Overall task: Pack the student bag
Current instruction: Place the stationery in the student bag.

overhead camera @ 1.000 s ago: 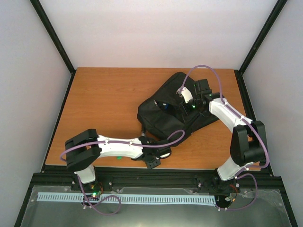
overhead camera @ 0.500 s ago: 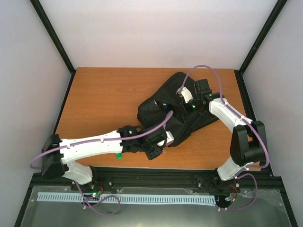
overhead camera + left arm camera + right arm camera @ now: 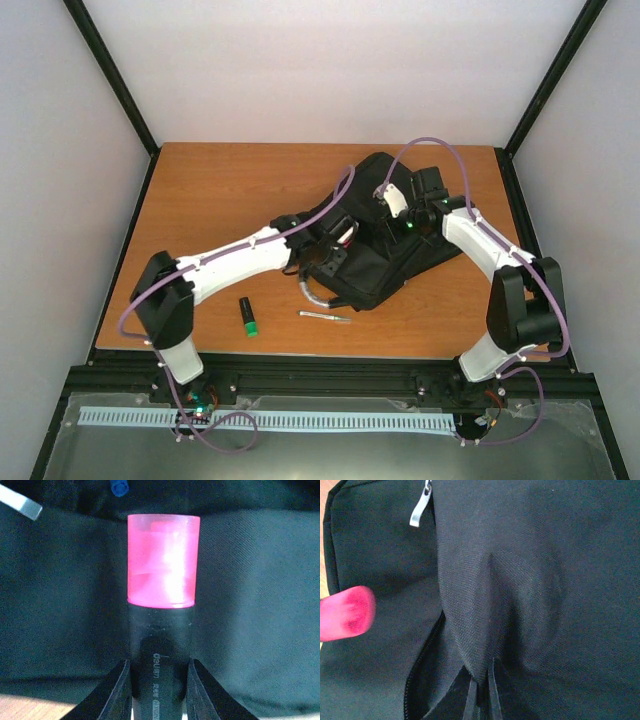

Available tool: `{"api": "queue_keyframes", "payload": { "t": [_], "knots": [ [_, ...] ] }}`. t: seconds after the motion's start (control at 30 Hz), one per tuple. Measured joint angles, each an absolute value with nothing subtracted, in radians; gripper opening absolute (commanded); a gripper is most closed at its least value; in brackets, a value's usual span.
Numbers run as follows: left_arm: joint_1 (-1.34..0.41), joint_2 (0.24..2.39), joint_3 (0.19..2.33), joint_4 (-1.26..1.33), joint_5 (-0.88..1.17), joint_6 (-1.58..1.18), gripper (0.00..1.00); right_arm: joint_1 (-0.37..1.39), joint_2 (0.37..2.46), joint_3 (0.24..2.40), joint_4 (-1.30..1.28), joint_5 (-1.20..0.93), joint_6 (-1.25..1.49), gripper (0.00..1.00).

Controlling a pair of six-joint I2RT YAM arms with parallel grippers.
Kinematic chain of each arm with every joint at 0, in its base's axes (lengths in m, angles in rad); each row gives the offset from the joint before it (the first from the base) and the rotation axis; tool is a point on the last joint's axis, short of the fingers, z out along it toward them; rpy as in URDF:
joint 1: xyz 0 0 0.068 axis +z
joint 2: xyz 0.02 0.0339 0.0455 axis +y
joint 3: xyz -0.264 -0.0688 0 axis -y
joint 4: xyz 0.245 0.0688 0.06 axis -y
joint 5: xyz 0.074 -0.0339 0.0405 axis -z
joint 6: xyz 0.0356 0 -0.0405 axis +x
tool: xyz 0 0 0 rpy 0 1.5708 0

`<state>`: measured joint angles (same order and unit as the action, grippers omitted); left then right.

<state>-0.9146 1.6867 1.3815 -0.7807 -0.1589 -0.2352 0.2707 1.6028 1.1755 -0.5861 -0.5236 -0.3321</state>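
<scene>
The black student bag [image 3: 385, 262] lies at the back right of the table, and its grey loop handle [image 3: 305, 290] sticks out at its near left. My left gripper [image 3: 343, 238] is over the bag's left part, shut on a black highlighter with a pink cap [image 3: 162, 565]. In the left wrist view my left gripper [image 3: 160, 690] holds it by the barrel. My right gripper [image 3: 385, 218] is shut on a fold of bag fabric [image 3: 485, 630], which it pinches up beside the open zip [image 3: 422, 665]. The pink cap [image 3: 345, 612] shows at the left of the right wrist view.
A marker with a green cap [image 3: 246, 316] and a thin silver pen [image 3: 325, 317] lie on the wooden table [image 3: 200, 200] near its front edge. A grey zip pull [image 3: 420, 507] lies on the bag. A small blue thing [image 3: 119, 487] shows in the bag.
My left arm has stretched from the table's near edge up to the bag, carrying the highlighter. The green-capped marker and silver pen now show. My right arm has held still.
</scene>
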Motion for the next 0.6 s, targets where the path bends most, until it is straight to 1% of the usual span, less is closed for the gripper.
{"api": "queue_keyframes", "payload": {
  "t": [0.27, 0.4, 0.43, 0.5, 0.6],
  "knots": [
    [-0.867, 1.891, 1.532, -0.755, -0.112, -0.208, 0.11, 0.271, 1.589, 1.172, -0.585, -0.524, -0.327, 0.03],
    [-0.857, 1.99, 1.66, -0.756, -0.085, -0.196, 0.12, 0.271, 1.588, 1.17, -0.582, -0.524, -0.327, 0.03],
    [-0.852, 2.019, 1.698, -0.759, -0.081, -0.196, 0.13, 0.27, 1.588, 1.17, -0.579, -0.524, -0.327, 0.03],
    [-0.842, 2.072, 1.759, -0.766, -0.083, -0.196, 0.23, 0.269, 1.588, 1.17, -0.574, -0.525, -0.326, 0.03],
    [-0.834, 2.135, 1.834, -0.765, -0.093, -0.202, 0.33, 0.27, 1.588, 1.17, -0.572, -0.527, -0.323, 0.03]
  ]
}}
